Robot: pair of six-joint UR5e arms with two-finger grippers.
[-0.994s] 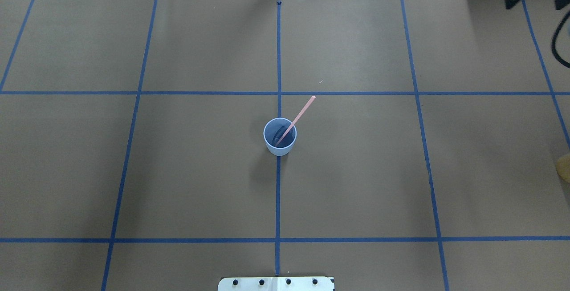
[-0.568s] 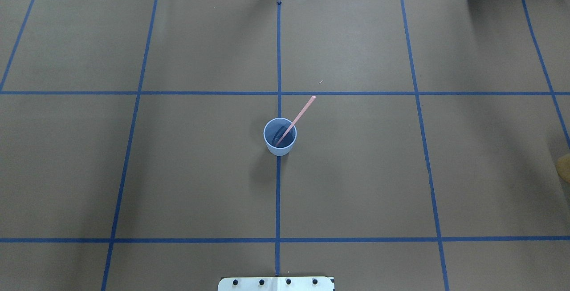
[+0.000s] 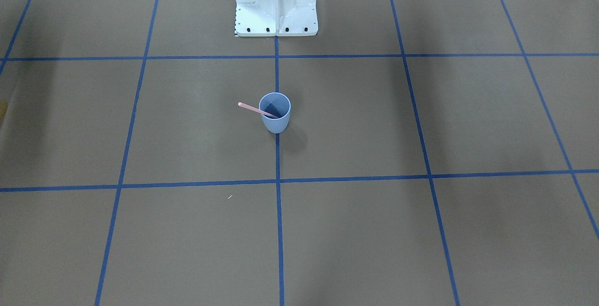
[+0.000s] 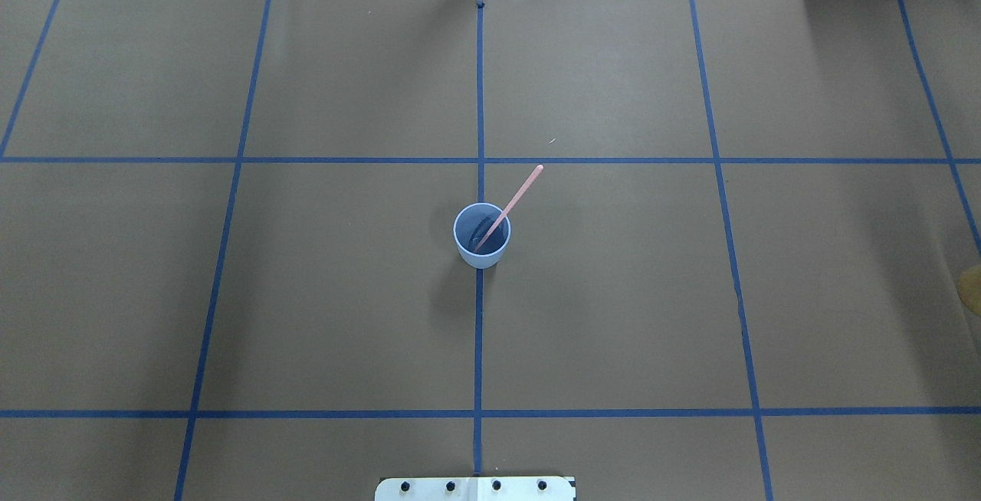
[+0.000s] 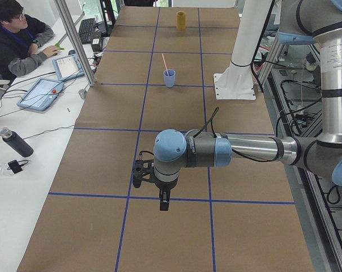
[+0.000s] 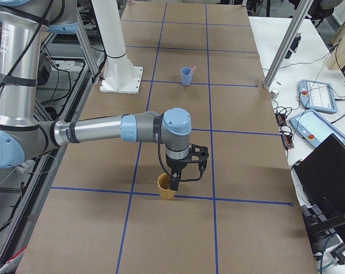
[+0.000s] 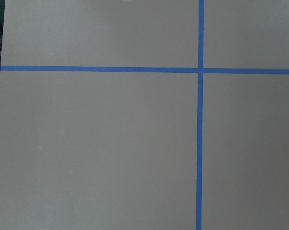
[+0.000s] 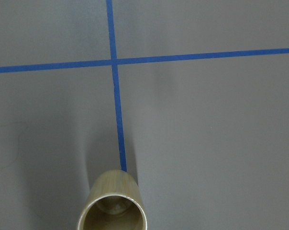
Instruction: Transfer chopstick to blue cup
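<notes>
**Task item.** The blue cup (image 4: 481, 237) stands upright mid-table on the brown paper (image 4: 345, 317). It sits directly on the centre line of blue tape (image 4: 478, 332) that runs out from the robot's white pedestal (image 3: 276, 6), between two cross lines and nearer the far one. The chopstick (image 4: 515, 198) is in the cup. Its lower end is down inside and its shaft leans on the rim. The upper half projects past the rim, away from the robot and toward its right side, with the free tip raised off the paper.

**Clearances.** The cup is well apart from every edge of the paper and from both arms.
- The left gripper (image 5: 163, 204) hangs pointing down above the paper near the table's left end, close to a tape crossing.
- The right gripper (image 6: 174, 182) hangs pointing down near the table's right end. It is well above a tan cup (image 6: 165, 189), which stands upright on a tape line. They do not touch.
- How far either gripper is open cannot be told; the fingers' spacing cannot be read from the side views. Neither holds anything.

**Edges.** On the operators' side the paper ends at a white desk (image 5: 18, 192), where a person (image 5: 18, 34) sits. A metal post (image 5: 75, 39) rises at that border.
</notes>
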